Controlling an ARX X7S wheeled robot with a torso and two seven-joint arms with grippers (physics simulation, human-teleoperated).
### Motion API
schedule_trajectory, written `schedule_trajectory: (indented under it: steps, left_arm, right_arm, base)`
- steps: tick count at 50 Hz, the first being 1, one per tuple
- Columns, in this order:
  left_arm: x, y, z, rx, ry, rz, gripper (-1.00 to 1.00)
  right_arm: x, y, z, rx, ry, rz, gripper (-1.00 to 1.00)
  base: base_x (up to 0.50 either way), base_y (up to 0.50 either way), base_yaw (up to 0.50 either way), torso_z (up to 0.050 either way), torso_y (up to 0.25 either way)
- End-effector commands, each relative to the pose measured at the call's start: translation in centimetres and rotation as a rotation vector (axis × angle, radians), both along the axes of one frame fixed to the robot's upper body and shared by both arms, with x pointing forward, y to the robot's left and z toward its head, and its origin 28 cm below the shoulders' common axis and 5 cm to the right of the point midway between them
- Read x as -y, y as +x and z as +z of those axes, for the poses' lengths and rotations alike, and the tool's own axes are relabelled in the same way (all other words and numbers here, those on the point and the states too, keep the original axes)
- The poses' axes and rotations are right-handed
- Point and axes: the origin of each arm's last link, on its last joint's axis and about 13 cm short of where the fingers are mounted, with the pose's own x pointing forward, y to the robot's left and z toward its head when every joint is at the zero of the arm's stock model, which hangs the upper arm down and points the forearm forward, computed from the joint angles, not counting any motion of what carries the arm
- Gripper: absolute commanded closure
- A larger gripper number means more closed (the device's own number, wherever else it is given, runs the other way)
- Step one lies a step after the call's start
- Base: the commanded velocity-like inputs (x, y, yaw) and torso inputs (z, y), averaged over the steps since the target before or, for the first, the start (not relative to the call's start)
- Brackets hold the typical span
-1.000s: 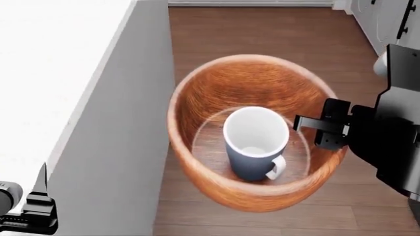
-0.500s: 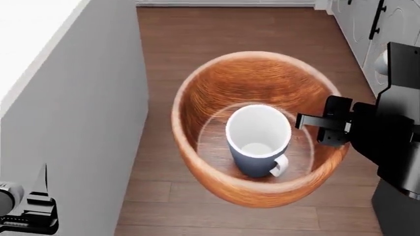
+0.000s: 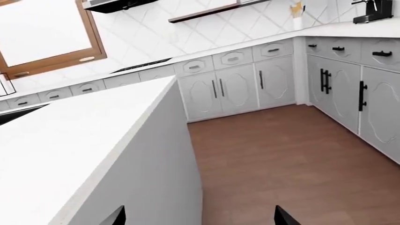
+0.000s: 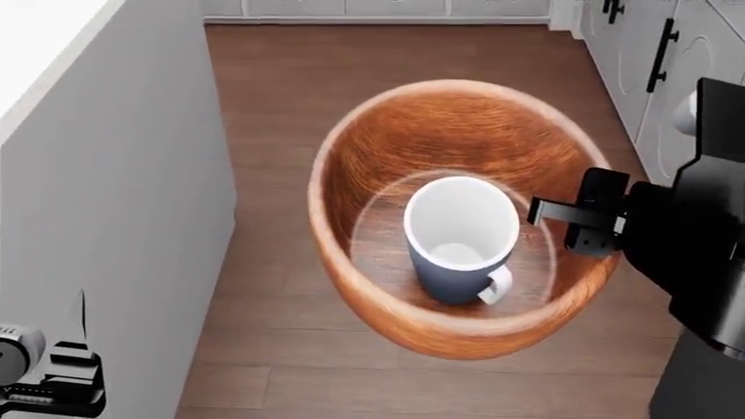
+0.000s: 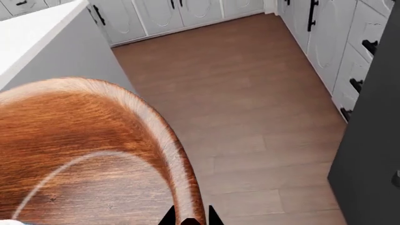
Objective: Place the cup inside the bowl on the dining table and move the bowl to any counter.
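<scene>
The reddish-brown wooden bowl [image 4: 385, 166] hangs in the air over the wood floor, held tilted. The blue-grey cup [image 4: 456, 262] stands upright on its flat bottom, white handle toward me. My right gripper [image 4: 567, 224] is shut on the bowl's right rim; in the right wrist view the rim [image 5: 178, 164] runs between the two fingertips of the right gripper [image 5: 189, 219]. My left gripper [image 3: 200, 218] is open and holds nothing, low at the head view's left, beside the grey side of the white dining table [image 3: 75, 140]. A counter [image 3: 350, 32] runs along the far walls.
White cabinets with black handles [image 4: 658, 52] stand close on the right, below the counter. A coffee machine [image 3: 374, 10] sits on that counter. The table's grey side panel [image 4: 105, 209] rises at the left. Brown wood floor [image 3: 287, 159] lies between table and cabinets.
The view has swung right: the white table top slid toward the left edge and the cabinets on the right came further in. Bowl and cup stay held in the right gripper.
</scene>
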Motion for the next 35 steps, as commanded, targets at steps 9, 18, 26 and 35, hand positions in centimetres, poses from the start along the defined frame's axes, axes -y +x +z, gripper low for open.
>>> schedule_trajectory:
  steps: [9, 18, 26, 35]
  left_arm:
    - [-0.26, 0.15, 0.02, 0.029, -0.014, 0.001, -1.00]
    - [-0.23, 0.21, -0.08, 0.026, -0.013, 0.001, -1.00]
    - [-0.29, 0.14, -0.07, 0.026, -0.012, 0.001, -1.00]
    - [-0.17, 0.18, -0.14, 0.026, -0.013, 0.000, -1.00]
  right_arm:
    - [0.19, -0.23, 0.56, 0.031, 0.028, 0.001, 1.00]
    - [0.24, -0.25, 0.58, 0.031, 0.022, 0.000, 1.00]
    - [0.24, -0.14, 0.66, 0.039, 0.010, 0.006, 1.00]
    - [0.25, 0.01, 0.62, 0.034, 0.014, -0.005, 1.00]
  base:
    - [0.50, -0.02, 0.00, 0.000, 0.002]
    - [0.50, -0.02, 0.00, 0.000, 0.001]
    - [0.50, 0.00, 0.00, 0.001, 0.001]
    - [0.50, 0.00, 0.00, 0.000, 0.001]
